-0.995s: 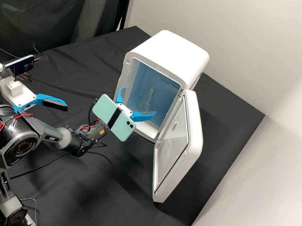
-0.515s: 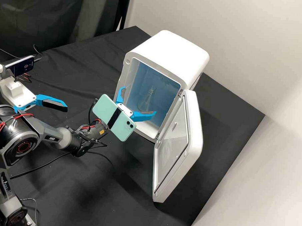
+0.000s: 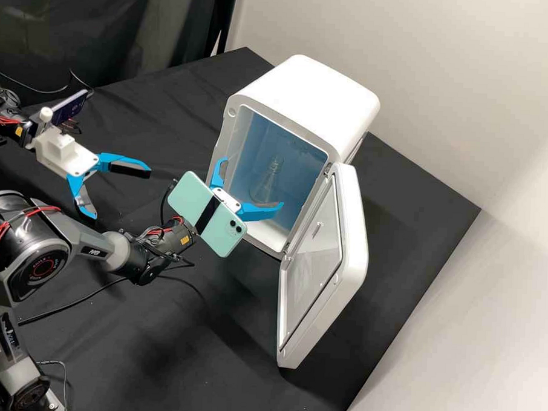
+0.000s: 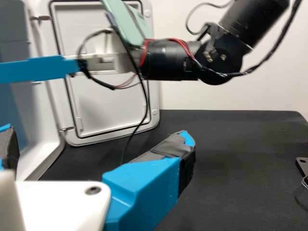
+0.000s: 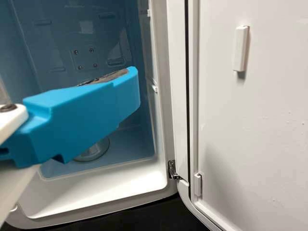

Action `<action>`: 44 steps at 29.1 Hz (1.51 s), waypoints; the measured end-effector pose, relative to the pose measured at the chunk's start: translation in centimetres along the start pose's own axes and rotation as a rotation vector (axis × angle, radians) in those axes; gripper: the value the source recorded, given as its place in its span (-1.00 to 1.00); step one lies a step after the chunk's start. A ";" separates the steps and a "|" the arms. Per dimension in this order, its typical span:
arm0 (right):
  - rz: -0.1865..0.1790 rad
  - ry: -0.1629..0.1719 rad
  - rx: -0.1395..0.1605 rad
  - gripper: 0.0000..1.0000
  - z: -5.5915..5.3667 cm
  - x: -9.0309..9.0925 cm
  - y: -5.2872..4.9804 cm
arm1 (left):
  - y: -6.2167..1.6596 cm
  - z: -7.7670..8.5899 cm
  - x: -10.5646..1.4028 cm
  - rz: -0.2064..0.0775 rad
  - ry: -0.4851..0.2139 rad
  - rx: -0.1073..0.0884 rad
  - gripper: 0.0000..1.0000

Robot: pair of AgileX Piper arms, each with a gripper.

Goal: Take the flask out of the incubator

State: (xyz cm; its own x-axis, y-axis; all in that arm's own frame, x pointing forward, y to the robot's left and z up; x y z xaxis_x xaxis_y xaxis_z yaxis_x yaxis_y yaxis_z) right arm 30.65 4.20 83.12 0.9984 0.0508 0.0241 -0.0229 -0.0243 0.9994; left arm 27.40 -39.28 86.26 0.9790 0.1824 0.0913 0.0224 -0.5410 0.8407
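Observation:
The white incubator (image 3: 315, 98) stands on the black bench with its door (image 3: 332, 262) swung open. A clear glass flask (image 3: 268, 180) stands upright on the blue floor inside; its base (image 5: 96, 150) shows under my right finger (image 5: 82, 115). My right gripper (image 3: 244, 191) is open at the mouth of the chamber, one finger on each side in front of the flask, not touching it. My left gripper (image 3: 120, 193) hangs open over the bench to the left of the incubator, holding nothing. Its finger (image 4: 154, 173) points toward the door (image 4: 110, 72) and the right arm (image 4: 192, 53).
A mint-green phone (image 3: 207, 213) is fixed on the right wrist, and another phone (image 3: 72, 106) on the left wrist. Cables (image 3: 70, 302) trail over the bench near the arm bases. The open door juts forward, close to the bench's right edge (image 3: 401, 332).
My left gripper has swung from the left edge toward the back and right, and its wrist has turned so both spread fingers show. The right gripper and flask have not moved.

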 end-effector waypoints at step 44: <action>0.000 0.000 0.000 1.00 0.0 0.0 0.0 | 1.01 -5.5 -4.1 0.028 0.149 -0.009 1.00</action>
State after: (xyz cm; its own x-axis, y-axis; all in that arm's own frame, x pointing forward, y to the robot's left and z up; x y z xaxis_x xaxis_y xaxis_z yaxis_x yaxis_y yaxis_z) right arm 30.65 4.20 83.12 0.9984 0.0508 0.0241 -0.0229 -0.0243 0.9994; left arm 22.30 -36.09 89.65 0.9383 0.2873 0.1925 -0.0071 -0.5405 0.8413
